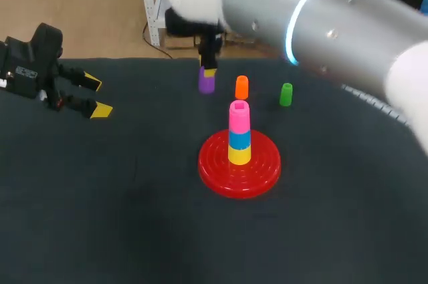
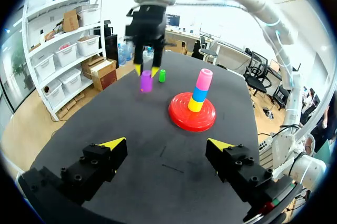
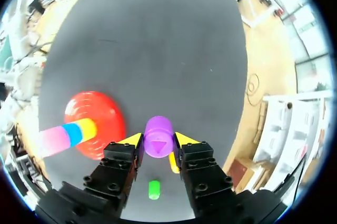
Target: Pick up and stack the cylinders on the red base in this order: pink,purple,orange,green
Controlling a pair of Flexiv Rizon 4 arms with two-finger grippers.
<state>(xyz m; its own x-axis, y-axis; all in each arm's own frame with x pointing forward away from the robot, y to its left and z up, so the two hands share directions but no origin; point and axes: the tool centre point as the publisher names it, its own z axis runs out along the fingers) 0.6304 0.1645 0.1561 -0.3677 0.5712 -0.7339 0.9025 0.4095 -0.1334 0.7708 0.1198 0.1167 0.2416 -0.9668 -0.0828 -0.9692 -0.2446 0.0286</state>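
The red base (image 1: 214,170) holds a stack of yellow, blue and pink cylinders, the pink one (image 1: 239,115) on top. Behind it, at the table's far side, my right gripper (image 1: 208,72) comes straight down on the purple cylinder (image 1: 206,83) and is shut on it. In the right wrist view the purple cylinder (image 3: 158,137) sits between the two yellow tips. It hangs clear above the table. The orange cylinder (image 1: 241,87) and the green cylinder (image 1: 285,94) stand to its right. My left gripper (image 1: 90,97) stands open at the far left, with nothing in it.
The black table (image 1: 100,197) has free room in front of the base and to the left of it. My right arm (image 1: 321,23) crosses over the table's back right. The green cylinder (image 3: 154,189) lies beneath my right gripper's body in the right wrist view.
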